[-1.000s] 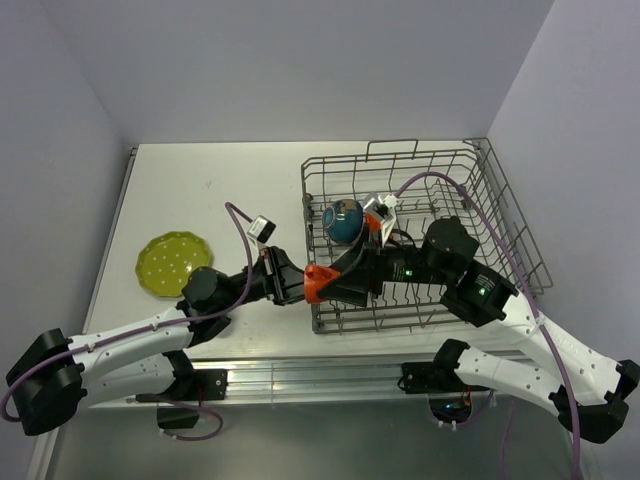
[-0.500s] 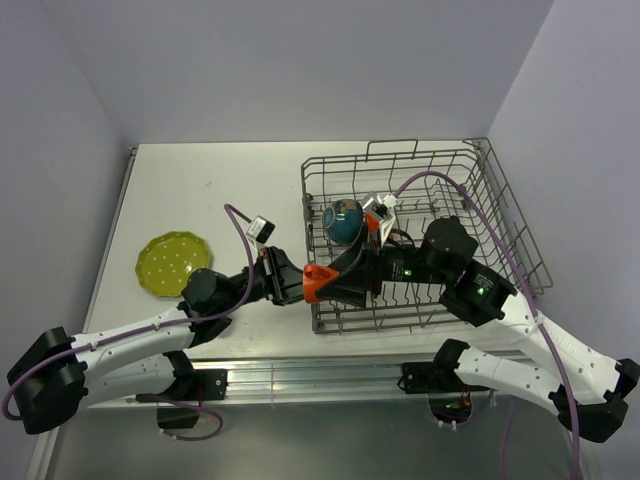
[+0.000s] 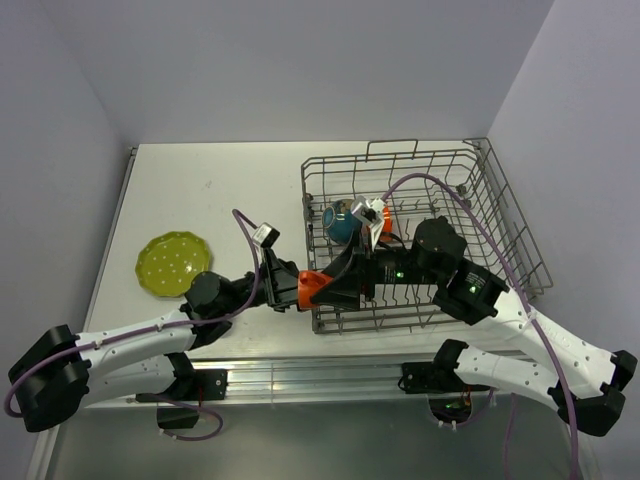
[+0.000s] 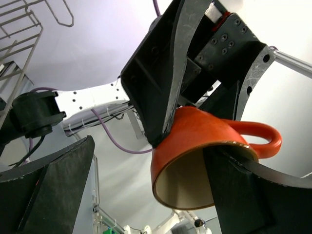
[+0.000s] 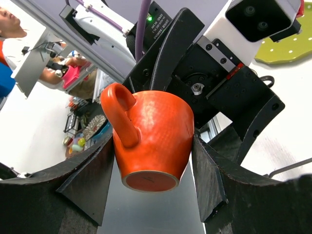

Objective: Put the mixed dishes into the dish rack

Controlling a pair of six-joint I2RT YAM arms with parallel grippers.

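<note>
The small orange cup (image 3: pixel 312 284) hangs in the air at the near left corner of the dish rack (image 3: pixel 500 195), right at the line of its left wall. The top view does not settle whether it sits just inside or just outside that wall. It lies on its side, the mouth turned left and the flat base turned right.

The right gripper (image 5: pixel 153 151) reaches in from the rack side and is clenched on the cup. In its wrist view one finger presses the cup's wall below the handle and the other presses the opposite wall, with the base facing the camera between them.

The left gripper (image 3: pixel 290 284) meets the cup from the left, at the mouth end, with its jaws spread wide and released. In its wrist view one finger stands well apart from the cup, while the other crosses in front of the cup's rim. Whether that finger touches the rim cannot be told.

A blue-outside bowl (image 3: pixel 338 222) rests in the rack's far left part. The yellow-green plate (image 3: pixel 170 263) lies flat on the table (image 3: pixel 220 190), well to the left of both grippers.
</note>
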